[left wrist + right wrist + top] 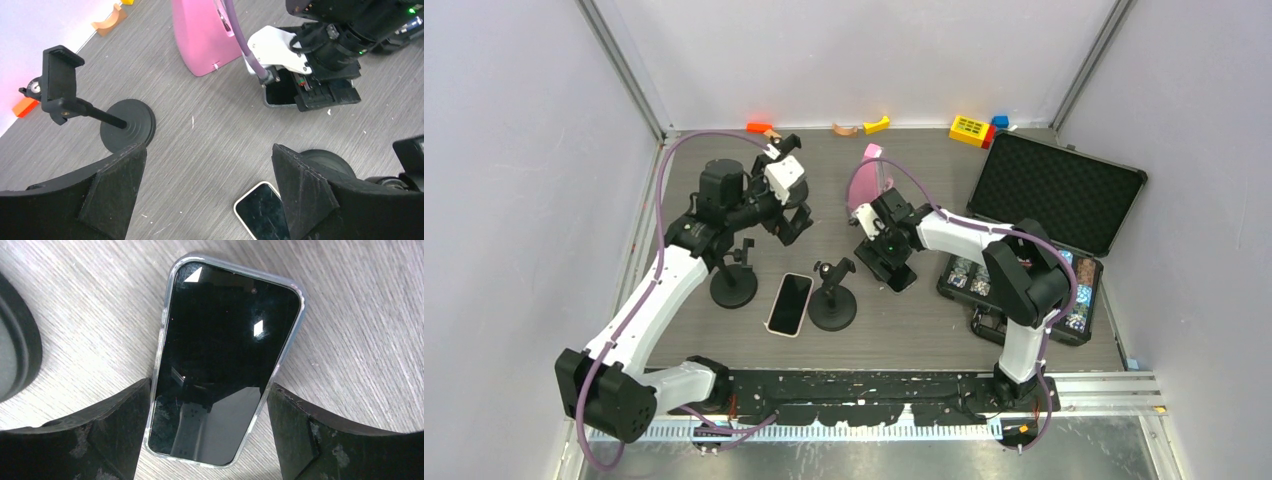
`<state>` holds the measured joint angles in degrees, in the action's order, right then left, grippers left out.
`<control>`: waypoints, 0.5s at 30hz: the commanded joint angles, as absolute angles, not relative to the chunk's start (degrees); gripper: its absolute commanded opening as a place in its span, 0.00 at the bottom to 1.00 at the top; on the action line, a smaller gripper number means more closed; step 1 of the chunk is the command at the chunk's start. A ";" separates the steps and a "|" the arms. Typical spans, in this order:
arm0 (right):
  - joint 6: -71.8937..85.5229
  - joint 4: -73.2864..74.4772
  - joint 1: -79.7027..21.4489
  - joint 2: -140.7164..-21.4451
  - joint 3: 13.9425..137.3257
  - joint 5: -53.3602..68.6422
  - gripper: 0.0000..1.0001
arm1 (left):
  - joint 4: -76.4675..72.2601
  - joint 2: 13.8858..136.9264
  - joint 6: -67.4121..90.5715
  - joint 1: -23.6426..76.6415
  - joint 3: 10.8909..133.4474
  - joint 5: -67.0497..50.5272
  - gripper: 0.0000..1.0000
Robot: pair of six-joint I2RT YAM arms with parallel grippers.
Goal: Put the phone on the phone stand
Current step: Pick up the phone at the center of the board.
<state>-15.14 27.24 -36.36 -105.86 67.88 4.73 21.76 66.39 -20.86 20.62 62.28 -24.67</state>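
Observation:
A dark phone (225,355) in a clear case lies flat on the grey table. My right gripper (210,410) is down over its near end, one finger against each long edge, shut on it. From above, that gripper (892,262) covers most of this phone (904,282). A second phone (789,304) in a cream case lies between two black clamp stands, one on the left (734,283) and one in the middle (834,302). My left gripper (207,192) hangs open above the table near the cream phone (260,215), holding nothing.
A pink stand (871,178) rises behind the right gripper. An open black case (1056,190) with trays of small parts (1024,290) fills the right side. Toy blocks (971,130) and small coloured pieces (759,127) lie along the back wall.

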 commanded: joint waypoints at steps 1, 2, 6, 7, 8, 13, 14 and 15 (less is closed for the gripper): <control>-22.28 33.37 -36.48 -105.09 68.93 6.17 0.70 | 16.01 66.98 -15.42 20.48 62.10 -20.73 1.00; -21.91 33.35 -36.48 -105.46 69.09 6.34 0.69 | 15.60 67.14 -14.54 20.48 62.00 -19.86 1.00; -19.45 32.23 -36.47 -106.11 69.69 6.03 0.58 | 14.35 68.16 -11.30 20.48 61.73 -16.77 1.00; -18.84 31.98 -36.47 -105.87 69.78 5.87 0.54 | 14.29 68.48 -10.58 20.48 61.63 -16.26 1.00; -18.56 31.46 -36.47 -105.71 69.85 5.69 0.52 | 14.12 68.78 -9.77 20.48 61.54 -15.74 1.00; -17.15 29.21 -36.47 -102.54 69.37 5.61 0.40 | 12.71 69.87 -5.92 20.48 60.30 -13.95 1.00; -17.01 28.75 -36.47 -102.07 69.14 5.71 0.37 | 12.34 70.02 -5.30 20.48 60.11 -13.66 1.00; -16.94 27.78 -36.47 -101.10 68.52 5.69 0.36 | 12.05 70.25 -4.55 20.48 59.96 -13.44 1.00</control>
